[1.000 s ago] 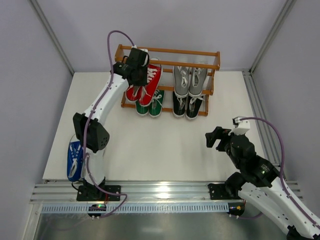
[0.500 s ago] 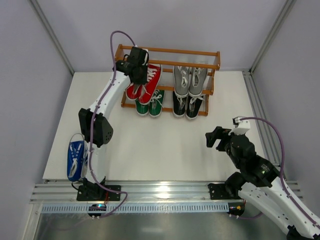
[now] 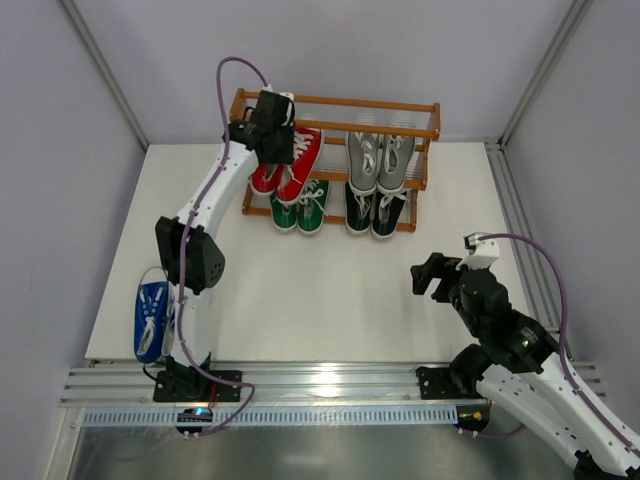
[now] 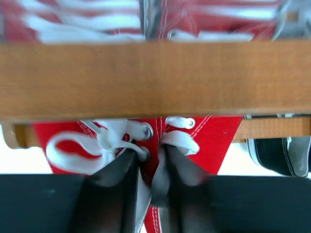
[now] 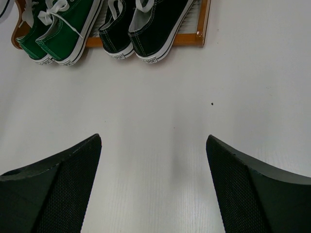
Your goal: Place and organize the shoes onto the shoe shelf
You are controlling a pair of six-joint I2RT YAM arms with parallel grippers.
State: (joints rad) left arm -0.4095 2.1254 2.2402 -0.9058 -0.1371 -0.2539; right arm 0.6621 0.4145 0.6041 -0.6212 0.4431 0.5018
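Over the left end of the shoe shelf (image 3: 400, 105), top view, the left gripper (image 3: 272, 140) sits at the red pair (image 3: 300, 165); the right gripper (image 3: 432, 275) hangs agape and empty, nearer than the shelf.

Left wrist: fingers (image 4: 121, 184) flank the red lace flap, clamped or free I cannot tell. Withdrawing could snag a lace (image 4: 114, 132), dragging the shoe off.

Right wrist: the heel labels (image 5: 154, 60) on the black pair (image 5: 150, 29) are unreadable.

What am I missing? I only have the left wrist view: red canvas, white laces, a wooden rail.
Observer: A green pair sits on the shoe shelf tier just below the red shoes.
Operator: Any shoes off the shelf?
Observer: A blue shoe lies near the table front left corner.
Operator: The right pincer?
Observer: Open, holding nothing, above the table.
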